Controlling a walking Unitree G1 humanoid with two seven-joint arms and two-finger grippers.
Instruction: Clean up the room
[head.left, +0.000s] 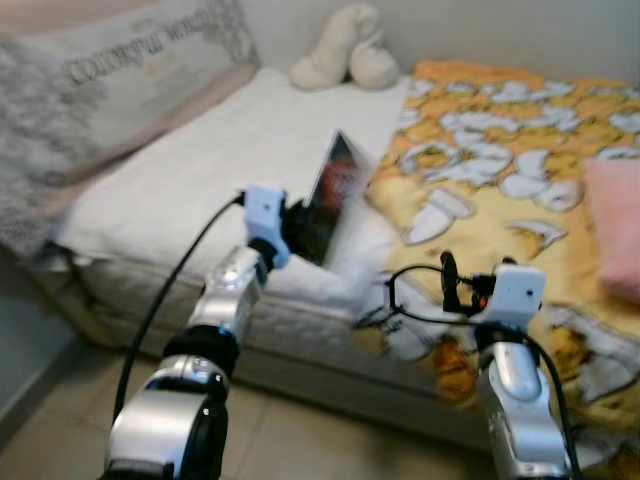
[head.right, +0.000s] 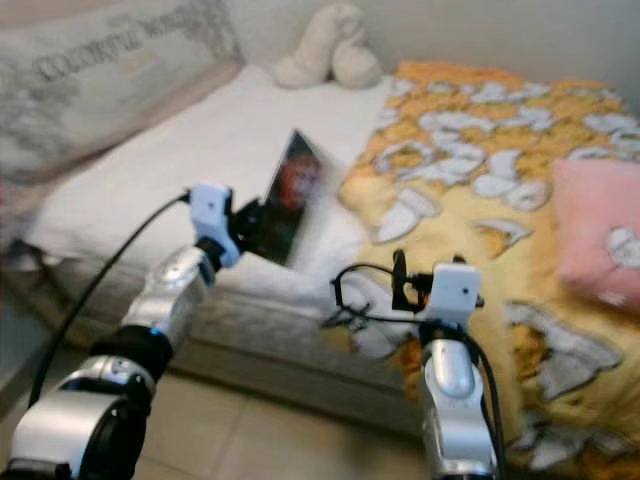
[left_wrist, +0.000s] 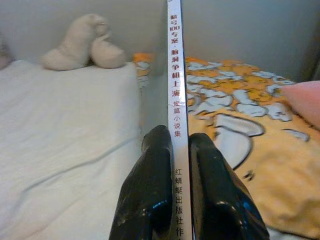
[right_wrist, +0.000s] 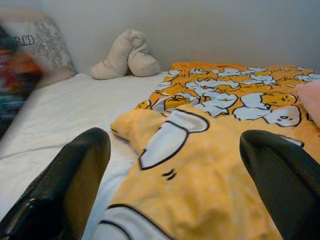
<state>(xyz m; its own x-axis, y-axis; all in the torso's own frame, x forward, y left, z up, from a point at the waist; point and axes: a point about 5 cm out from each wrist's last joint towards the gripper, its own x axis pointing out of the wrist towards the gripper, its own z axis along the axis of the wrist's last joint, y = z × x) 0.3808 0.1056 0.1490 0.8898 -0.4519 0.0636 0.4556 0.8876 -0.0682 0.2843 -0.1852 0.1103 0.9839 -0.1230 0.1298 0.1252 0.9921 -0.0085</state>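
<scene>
Fingers (left_wrist: 150, 200) of the left gripper (left_wrist: 177, 150) are clamped on a thin book (head.left: 330, 195) — 1 on each cover, its spine upright between them — held above the front edge of the white mattress (head.left: 200, 170). Just beside it lies the folded edge of a yellow blanket (head.left: 500, 190). At the mattress's front edge, the right gripper (right_wrist: 175, 150) hovers with its 2 fingers spread wide over that blanket. A beige plush toy (head.left: 345, 50) sits at the far edge — a pink pillow (head.right: 595, 235) rests on the blanket's right edge.

1. Yellow cartoon blanket (head.left: 520, 170) is lying across the bed's right half.
2. Cream plush (head.left: 345, 50) is sitting by the wall.
3. Grey lettered pillow (head.left: 110, 75) is leaning left.
4. Pink pillow (head.right: 600, 235) is resting on the blanket.
</scene>
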